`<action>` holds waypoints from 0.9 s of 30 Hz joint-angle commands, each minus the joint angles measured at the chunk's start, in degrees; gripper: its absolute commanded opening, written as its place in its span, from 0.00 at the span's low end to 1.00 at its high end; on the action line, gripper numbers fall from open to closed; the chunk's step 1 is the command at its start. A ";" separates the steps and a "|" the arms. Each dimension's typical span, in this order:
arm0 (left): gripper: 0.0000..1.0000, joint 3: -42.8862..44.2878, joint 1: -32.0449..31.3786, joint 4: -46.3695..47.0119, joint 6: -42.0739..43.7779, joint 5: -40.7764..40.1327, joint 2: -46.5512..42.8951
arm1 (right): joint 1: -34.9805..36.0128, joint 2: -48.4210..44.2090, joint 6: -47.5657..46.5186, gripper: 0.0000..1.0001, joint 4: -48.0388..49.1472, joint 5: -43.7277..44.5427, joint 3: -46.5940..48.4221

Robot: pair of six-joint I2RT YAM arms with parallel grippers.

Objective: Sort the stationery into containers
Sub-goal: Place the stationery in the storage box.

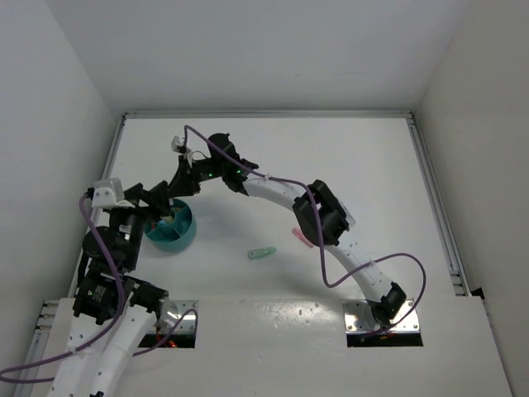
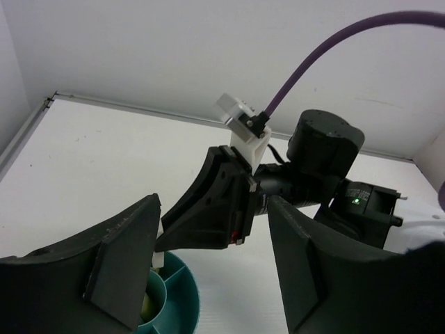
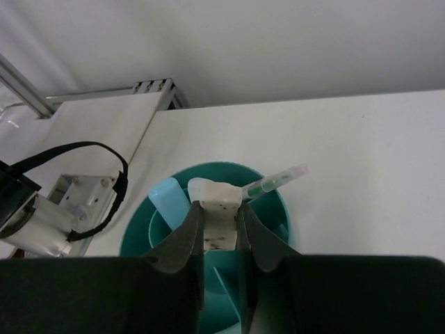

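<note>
The round teal cup [image 1: 175, 233] with inner dividers stands at the left of the table. In the right wrist view the cup [image 3: 274, 212] holds a light-blue marker [image 3: 169, 197] and a thin green pen [image 3: 275, 182] that leans out over the rim. My right gripper [image 3: 221, 209] is shut on a tan speckled eraser [image 3: 221, 217] and holds it over the cup's middle. It reaches the cup from the right side. My left gripper [image 2: 208, 278] is open and empty well above the cup's rim [image 1: 155, 208]. Something yellow-green [image 2: 147, 304] lies in the cup [image 2: 177, 299].
A small pale green oblong item [image 1: 263, 252] lies on the table right of the cup. A pink item [image 1: 298, 236] shows partly under the right arm. White walls enclose the table on three sides. The right arm stretches across the table's middle.
</note>
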 commanded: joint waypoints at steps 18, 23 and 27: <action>0.69 -0.01 0.70 2.18 0.52 0.55 -0.58 | 0.88 1.09 2.10 0.00 6.62 -0.74 -1.09; 0.69 -0.01 0.70 2.18 0.52 0.55 -0.58 | -0.17 1.09 2.10 0.00 6.62 5.24 -1.61; 0.69 -0.01 0.70 2.18 0.52 0.55 -0.58 | -0.17 0.56 2.10 0.00 6.09 6.65 -1.09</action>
